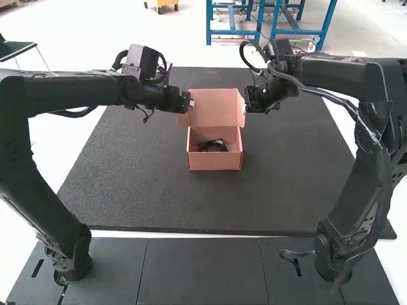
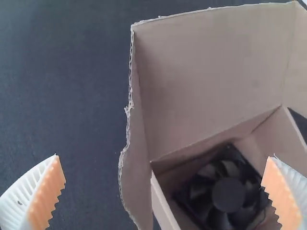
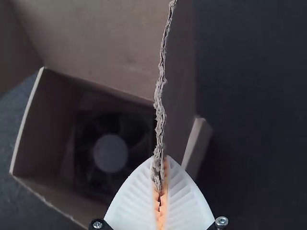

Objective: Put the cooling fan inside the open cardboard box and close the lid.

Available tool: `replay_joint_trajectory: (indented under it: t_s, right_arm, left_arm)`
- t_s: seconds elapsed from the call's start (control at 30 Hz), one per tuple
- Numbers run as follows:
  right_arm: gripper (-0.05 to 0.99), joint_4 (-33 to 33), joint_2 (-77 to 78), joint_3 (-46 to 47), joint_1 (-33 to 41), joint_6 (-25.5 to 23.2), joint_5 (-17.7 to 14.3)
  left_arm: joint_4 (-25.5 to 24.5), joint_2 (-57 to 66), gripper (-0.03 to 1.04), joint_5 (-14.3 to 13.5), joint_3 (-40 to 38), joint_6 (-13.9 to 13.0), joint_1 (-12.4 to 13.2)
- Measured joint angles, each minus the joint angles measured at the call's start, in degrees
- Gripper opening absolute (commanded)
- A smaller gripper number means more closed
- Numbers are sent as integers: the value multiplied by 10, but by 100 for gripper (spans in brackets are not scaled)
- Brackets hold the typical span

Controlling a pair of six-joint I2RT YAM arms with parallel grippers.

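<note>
On the black mat [image 1: 127, 159] covering the worktop, the cardboard box [image 1: 215, 159] sat open with the cooling fan [image 1: 213, 145] lying flat on its floor. The lid [image 1: 216, 107] stood upright behind the opening. The right gripper [image 1: 248, 101] had its fingers clenched on the lid's side edge. The left gripper [image 1: 187, 101] hung at the opposite edge, fingers spread and grasping nothing. The corrugated card looked light and stiff yet easily creased, so it would probably fold best if pressed near its upper corners. The box wall hid part of the fan, and the lid's hinge crease was hard to make out.
</note>
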State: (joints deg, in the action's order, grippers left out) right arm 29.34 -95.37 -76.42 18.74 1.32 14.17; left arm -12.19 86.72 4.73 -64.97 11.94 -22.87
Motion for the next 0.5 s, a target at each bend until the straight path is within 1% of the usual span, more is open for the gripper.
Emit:
replay_joint_trajectory:
  t_s: [0.1,0.17,0.23,0.3,0.37,0.5]
  right_arm:
    - [-2,2,1,0,3,0,0]
    - [-2,2,1,1,6,0,0]
    - [-2,2,1,1,9,0,0]
    - [-2,2,1,1,12,0,0]
    - [-2,2,1,1,16,0,-1]
    - [-2,2,2,12,24,0,-2]
  left_arm:
    - [5,-22,97,-14,0,12,12]
    - [22,-34,97,-26,0,17,33]
    - [42,-43,97,-43,5,19,60]
    - [42,-49,97,-58,12,20,79]
    - [30,-49,97,-68,19,21,84]
    - [21,-49,97,-74,43,20,76]
